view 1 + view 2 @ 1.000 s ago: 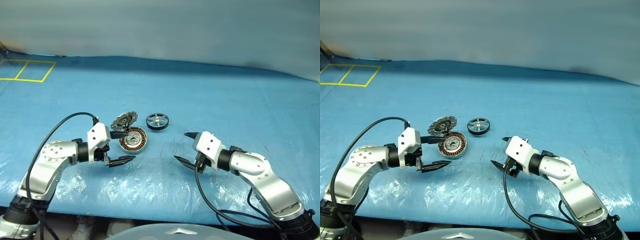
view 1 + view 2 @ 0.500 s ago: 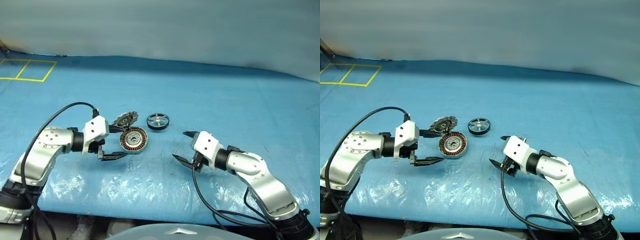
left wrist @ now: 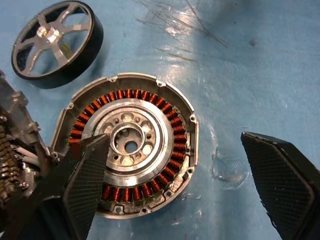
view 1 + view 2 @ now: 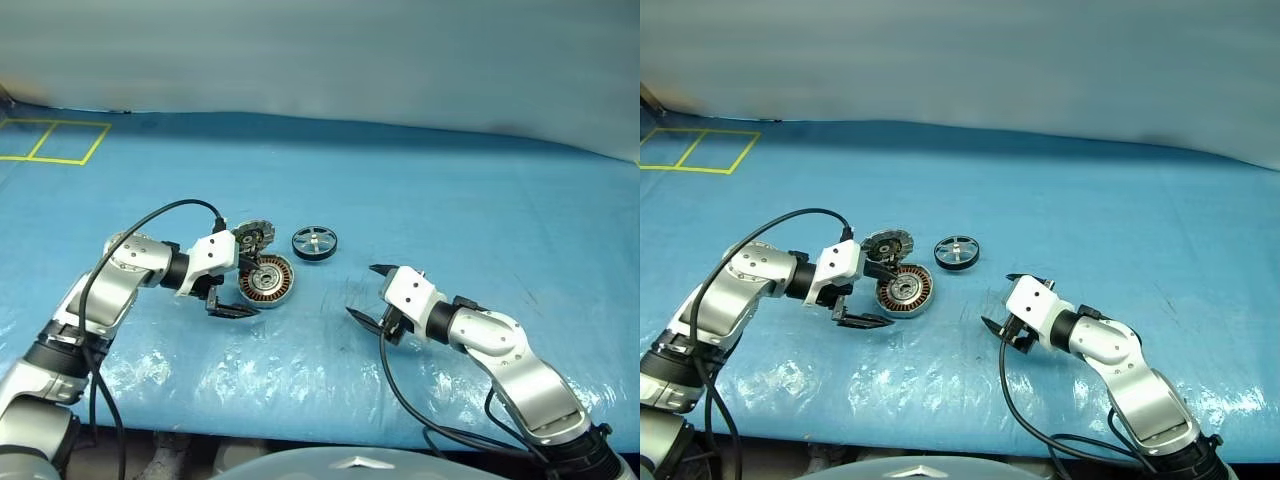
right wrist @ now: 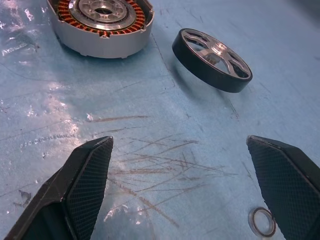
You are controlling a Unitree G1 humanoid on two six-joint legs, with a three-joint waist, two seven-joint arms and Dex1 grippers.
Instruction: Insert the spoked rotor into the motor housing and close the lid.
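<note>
- Motor housing (image 4: 267, 280) lies flat on the blue tabletop (image 4: 450, 210), open side up, with its ring of copper-brown windings around a silver centre in plain sight.
- Lid (image 4: 250, 236) stands tilted up at the housing's far-left edge, swung open, toothed face showing; in the left wrist view its toothed edge (image 3: 12, 150) sits right against the housing's rim.
- Spoked rotor (image 4: 314, 242), black-rimmed with silver spokes, rests on the tabletop just beyond and to the right of the housing, apart from it and outside the cup.
- Left hand (image 4: 232, 286) is spread wide and holds nothing. It reaches in from the left, with one finger by the lid and the housing's left rim and the other finger (image 4: 232, 310) low over the tabletop at the housing's near-left side. In its wrist view one finger (image 3: 87, 182) overlaps the windings while the other (image 3: 280, 182) stands clear over bare tabletop; whether either one touches the housing I cannot tell.
- Right hand (image 4: 368, 292) is also spread wide and empty, poised over bare tabletop to the right of the housing and well apart from it, fingers pointing toward the parts.
- Small metal washer (image 5: 262, 221) lies on the tabletop next to one right fingertip, seen in the right wrist view.
</note>
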